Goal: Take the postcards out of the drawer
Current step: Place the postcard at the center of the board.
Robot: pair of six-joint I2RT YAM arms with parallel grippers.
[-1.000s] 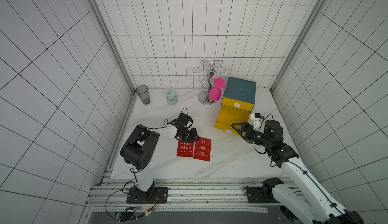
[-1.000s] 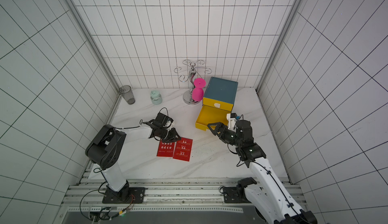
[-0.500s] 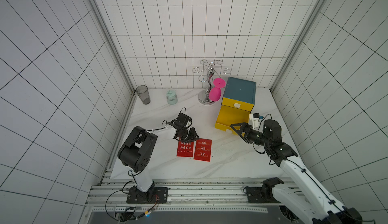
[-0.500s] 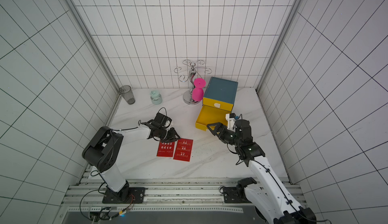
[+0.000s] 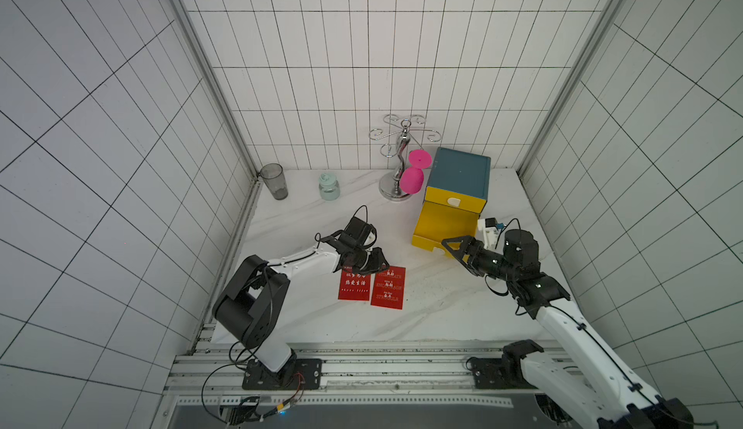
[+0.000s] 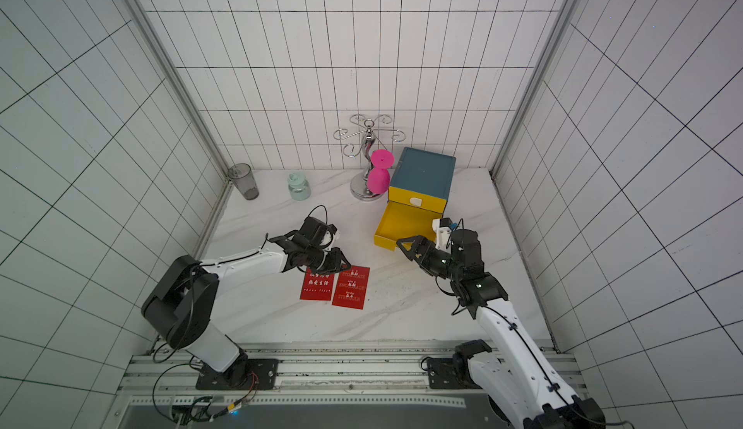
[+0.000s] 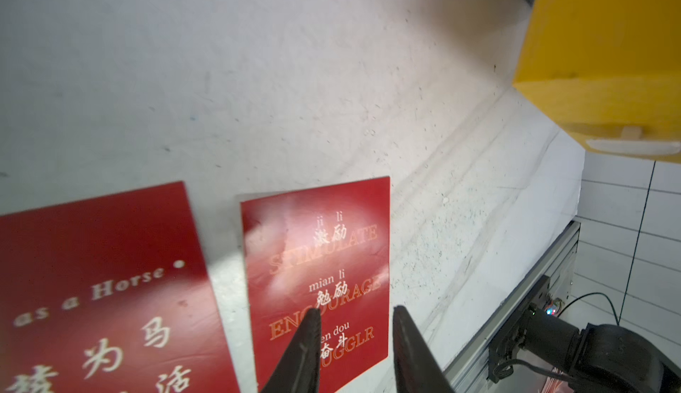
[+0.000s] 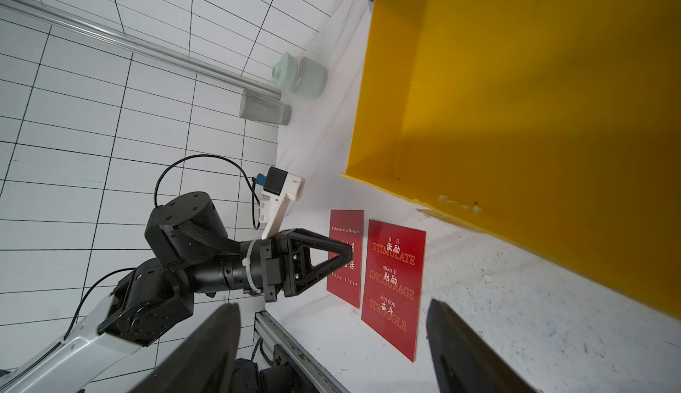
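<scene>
Left tool (image 7: 356, 310) parted, empty, over two postcards (image 5: 388, 290), flat on table (image 5: 442, 306)

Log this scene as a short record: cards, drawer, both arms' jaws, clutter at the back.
cards out: Horse card and Stimulate card, flat on the table, side by side with a gap between
drawer: yellow drawer pulled open; no card seen inside
left gripper: jaws slightly apart, empty, above the two cards
right gripper: jaws wide, empty, at the drawer's front
back of table: grey tumbler, mint jar, metal rack with a pink glass
</scene>
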